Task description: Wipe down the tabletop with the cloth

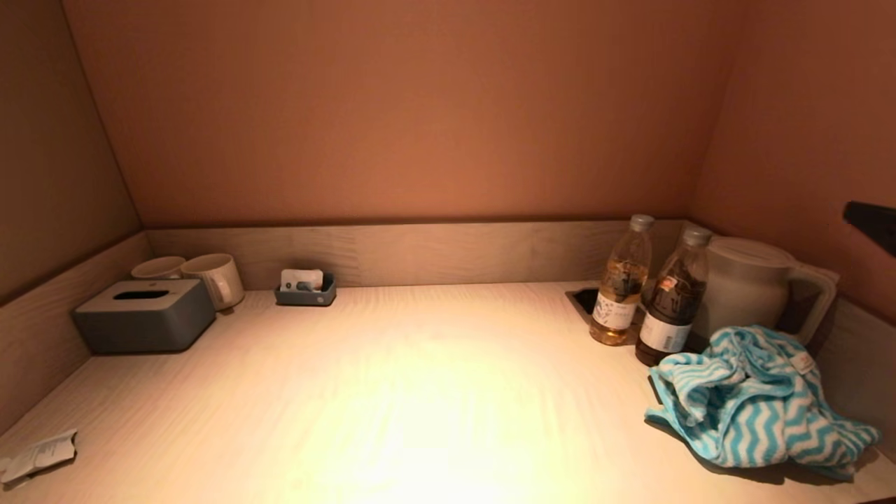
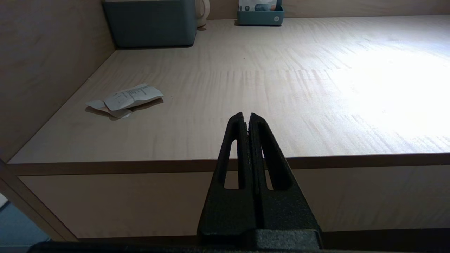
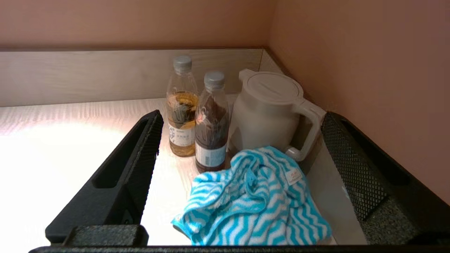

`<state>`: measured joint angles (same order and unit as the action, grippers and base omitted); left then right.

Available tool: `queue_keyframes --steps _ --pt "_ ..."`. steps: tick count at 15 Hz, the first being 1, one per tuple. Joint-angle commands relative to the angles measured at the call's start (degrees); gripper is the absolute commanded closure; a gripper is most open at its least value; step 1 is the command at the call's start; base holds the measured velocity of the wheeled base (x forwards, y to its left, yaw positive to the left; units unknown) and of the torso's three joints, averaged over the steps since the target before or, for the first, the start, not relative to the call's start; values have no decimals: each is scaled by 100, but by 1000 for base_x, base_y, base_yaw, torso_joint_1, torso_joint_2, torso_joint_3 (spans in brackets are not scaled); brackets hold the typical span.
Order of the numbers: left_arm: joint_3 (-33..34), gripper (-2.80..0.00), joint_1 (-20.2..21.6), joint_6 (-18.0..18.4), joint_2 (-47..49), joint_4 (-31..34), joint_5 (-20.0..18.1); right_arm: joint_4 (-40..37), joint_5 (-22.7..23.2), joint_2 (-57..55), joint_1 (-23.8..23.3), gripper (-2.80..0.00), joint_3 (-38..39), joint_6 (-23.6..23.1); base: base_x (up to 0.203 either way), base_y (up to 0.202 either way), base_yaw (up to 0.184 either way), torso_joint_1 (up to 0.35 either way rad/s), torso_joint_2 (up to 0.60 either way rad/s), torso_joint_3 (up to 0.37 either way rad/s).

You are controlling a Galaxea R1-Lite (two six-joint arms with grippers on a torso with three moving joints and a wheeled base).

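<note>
A crumpled blue-and-white striped cloth (image 1: 756, 399) lies on the light wooden tabletop (image 1: 420, 392) at the front right, in front of the kettle. It also shows in the right wrist view (image 3: 253, 200). My right gripper (image 3: 242, 116) is open and empty, hovering above and just short of the cloth with its fingers spread less wide than it. A dark part at the right edge of the head view may be this arm. My left gripper (image 2: 246, 116) is shut and empty, held low in front of the table's front edge on the left.
Two bottles (image 1: 621, 280) (image 1: 672, 297) and a white kettle (image 1: 745, 283) stand right behind the cloth in the back right corner. A grey tissue box (image 1: 143, 315), two cups (image 1: 213, 276) and a small tray (image 1: 306, 288) stand back left. A crumpled paper (image 1: 38, 455) lies front left. Walls enclose three sides.
</note>
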<state>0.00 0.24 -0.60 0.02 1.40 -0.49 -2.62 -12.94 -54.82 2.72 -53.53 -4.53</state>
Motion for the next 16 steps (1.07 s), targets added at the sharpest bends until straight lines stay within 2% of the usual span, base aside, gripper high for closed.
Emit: queue_keyframes --steps 1,4,8,16 --pt "0 0 2 -2 -2 0 -4 -420 -167 516 15 -280 -37 -4 0 0 0 0 0 0" --pt "0 0 2 -2 -2 0 -3 -529 -350 1220 6 -280 13 -4 0 0 0 0 0 0" --pt "0 0 2 -2 -2 0 -1 -948 -367 2079 -25 -280 167 8 0 0 0 0 0 0" --pt "0 0 2 -2 -2 0 -4 -978 -350 2977 -386 -280 905 23 0 0 0 0 0 0"
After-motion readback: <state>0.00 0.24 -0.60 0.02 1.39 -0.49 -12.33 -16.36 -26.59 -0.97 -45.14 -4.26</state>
